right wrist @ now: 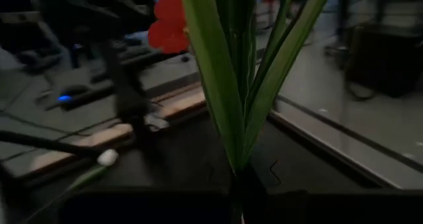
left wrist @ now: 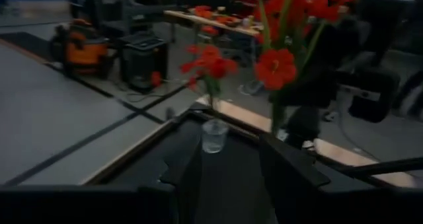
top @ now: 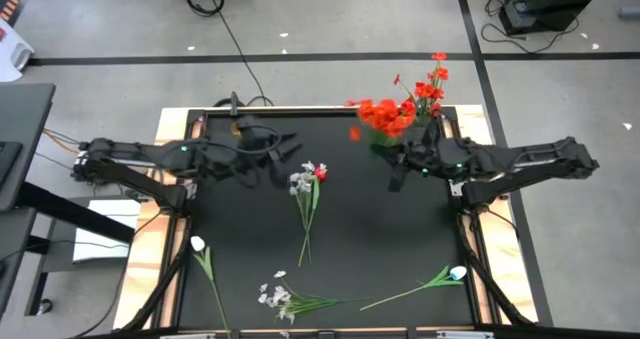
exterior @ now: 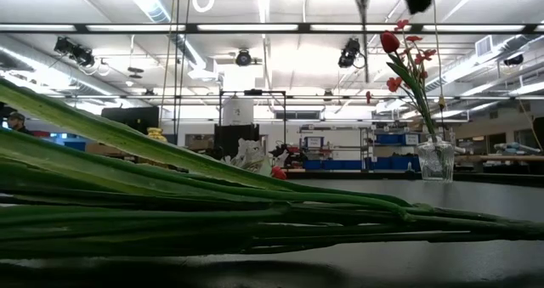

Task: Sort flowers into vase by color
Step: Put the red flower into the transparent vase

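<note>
My right gripper is over the table's far right part, shut on a red flower bunch whose green leaves fill the right wrist view. A clear glass vase stands at the far right corner and holds red sprigs. My left gripper hovers open over the far left-middle, just left of a white-and-red flower lying flat. Near the front edge lie a white bud, a white sprig and a white bud on a leafy stem. My right gripper holds the red bunch by the lower part of its stem and leaves, pinched between the two fingers. The leaves rise out of the fingers, and the blooms lean toward the far edge. The bunch is lifted clear of the table.
The black mat has bare room in its middle. Wooden borders run along both sides. In the low view, long green leaves lie close across the front. Floor cables and equipment lie beyond the far edge.
</note>
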